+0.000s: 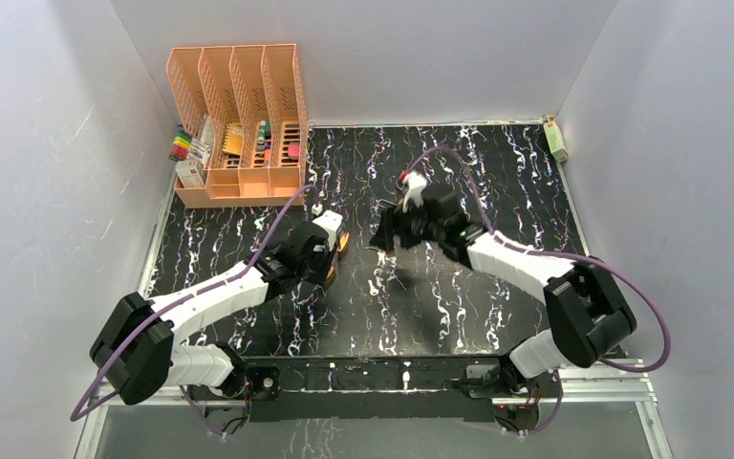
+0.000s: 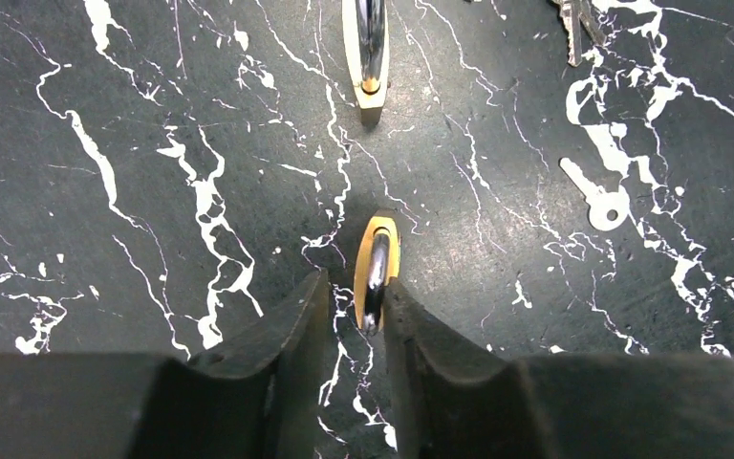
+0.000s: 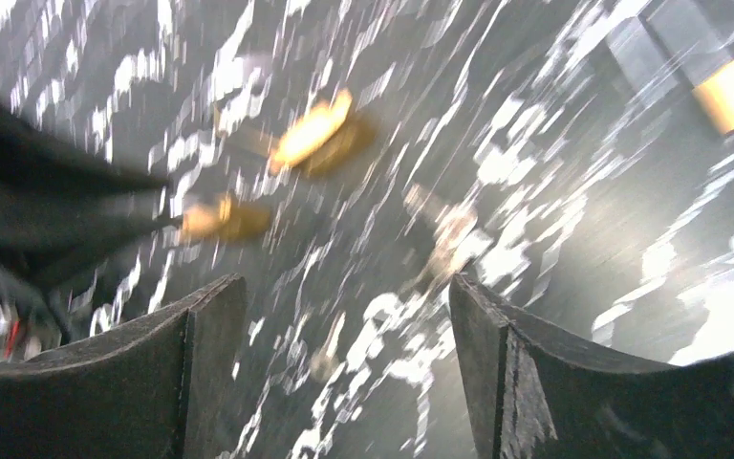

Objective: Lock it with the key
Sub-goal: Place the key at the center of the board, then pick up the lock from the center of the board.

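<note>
A brass padlock [image 2: 377,263] stands on edge on the black marbled table, between my left gripper's [image 2: 354,292] fingertips. It touches the right finger [image 2: 411,320], and a gap shows beside the left finger. The jaws stand slightly apart. A second brass padlock [image 2: 370,48] lies farther ahead. One silver key [image 2: 596,198] lies flat to the right, free of both grippers. From above, my left gripper [image 1: 328,273] sits at the table's middle. My right gripper [image 1: 387,234] hovers just right of it. In the blurred right wrist view it [image 3: 344,316] is open wide and holds nothing.
More keys [image 2: 573,24] lie at the far right of the left wrist view. An orange file rack [image 1: 239,124] with small items stands at the back left. A small green and white box [image 1: 557,139] sits in the back right corner. Grey walls enclose the table.
</note>
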You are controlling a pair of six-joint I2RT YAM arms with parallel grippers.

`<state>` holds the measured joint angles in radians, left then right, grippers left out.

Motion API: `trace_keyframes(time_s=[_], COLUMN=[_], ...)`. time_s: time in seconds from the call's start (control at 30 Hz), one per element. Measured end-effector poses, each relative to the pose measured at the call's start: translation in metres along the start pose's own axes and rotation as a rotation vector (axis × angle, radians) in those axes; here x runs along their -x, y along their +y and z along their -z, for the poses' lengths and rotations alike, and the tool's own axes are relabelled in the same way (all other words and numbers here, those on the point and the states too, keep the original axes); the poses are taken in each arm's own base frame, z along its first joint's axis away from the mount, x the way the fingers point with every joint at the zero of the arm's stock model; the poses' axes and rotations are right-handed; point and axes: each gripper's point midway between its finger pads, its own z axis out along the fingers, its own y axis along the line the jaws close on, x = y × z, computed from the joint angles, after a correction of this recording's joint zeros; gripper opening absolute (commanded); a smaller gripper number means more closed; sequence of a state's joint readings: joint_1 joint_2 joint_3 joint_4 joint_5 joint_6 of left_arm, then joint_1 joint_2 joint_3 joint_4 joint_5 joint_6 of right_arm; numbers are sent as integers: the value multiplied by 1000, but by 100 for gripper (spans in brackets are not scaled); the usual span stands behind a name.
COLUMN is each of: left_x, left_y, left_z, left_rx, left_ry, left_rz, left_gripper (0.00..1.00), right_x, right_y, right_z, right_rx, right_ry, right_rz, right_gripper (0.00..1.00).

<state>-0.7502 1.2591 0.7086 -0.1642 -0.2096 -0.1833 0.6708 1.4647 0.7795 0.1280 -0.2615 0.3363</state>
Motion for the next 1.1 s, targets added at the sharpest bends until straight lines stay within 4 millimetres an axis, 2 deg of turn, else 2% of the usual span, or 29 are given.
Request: trace_keyframes(time_s=[0.1, 0.13, 0.2, 0.27, 0.33, 0.37, 0.4, 0.57, 0.7, 0.8, 0.97, 1.1], left_x=[2, 2, 2, 2, 4, 5, 6, 22, 38, 46, 60, 67], left_y=[-2, -2, -3, -4, -4, -4, -4, -6, -8, -10, -18, -20], left_z=[0, 0, 0, 0, 1, 3, 4, 16, 29, 38, 45, 46], left_rx=[-6, -9, -12, -15, -19, -20, -23, -35, -52, -69, -102, -109], left_ry=[-1, -1, -1, -2, -8, -13, -19, -57, -102, -128, -150, -171], left_rz=[7, 8, 12, 15, 20, 21, 23, 30, 61, 99, 148, 174], left_gripper=[40, 44, 58, 68, 84, 94, 98, 98, 98, 98, 98, 98], right_x=[77, 96, 133, 159, 169, 169, 165, 120, 94, 88, 90, 77], right_y=[-21, -29, -51, -72, -87, -95, -103, -131, -137, -137, -144, -154], right_z=[17, 22, 31, 29, 17, 9, 1, -26, -35, -35, -42, -51], right_rx=[-56, -81, -149, -211, -251, -270, -286, -308, -257, -212, -165, -139], right_ry=[-162, -198, -255, -262, -231, -205, -171, 41, 164, 205, 219, 252], right_rz=[28, 35, 49, 67, 84, 95, 106, 176, 262, 316, 404, 437], right_gripper=[93, 96, 99, 99, 99, 98, 98, 92, 86, 83, 83, 83])
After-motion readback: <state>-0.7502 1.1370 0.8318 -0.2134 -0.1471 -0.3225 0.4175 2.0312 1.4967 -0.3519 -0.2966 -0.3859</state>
